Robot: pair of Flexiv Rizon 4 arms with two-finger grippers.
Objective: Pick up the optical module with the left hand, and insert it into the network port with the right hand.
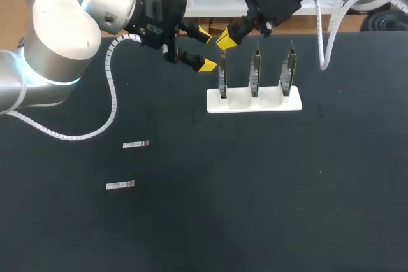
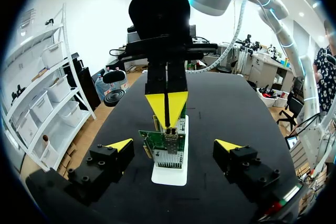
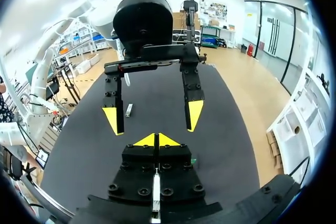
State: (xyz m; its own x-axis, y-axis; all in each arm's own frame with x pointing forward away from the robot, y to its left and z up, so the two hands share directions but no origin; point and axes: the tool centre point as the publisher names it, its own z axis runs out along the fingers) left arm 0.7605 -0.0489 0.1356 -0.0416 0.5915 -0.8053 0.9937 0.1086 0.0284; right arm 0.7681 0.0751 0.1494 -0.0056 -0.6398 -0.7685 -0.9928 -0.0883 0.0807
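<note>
Far out on your left, a loose module (image 1: pixel 136 144) and a second loose module (image 1: pixel 120 185) lie flat on the dark table (image 1: pixel 287 189), well apart from both arms. Your left gripper (image 1: pixel 205 49) hangs released, fingers spread wide with nothing between them, just beside the leftmost network card (image 1: pixel 222 79). Your right gripper (image 1: pixel 226 38) is clenched on nothing, its yellow tips pressed together, right over that card's top edge. Three cards stand upright in the white stand (image 1: pixel 255 101).
</note>
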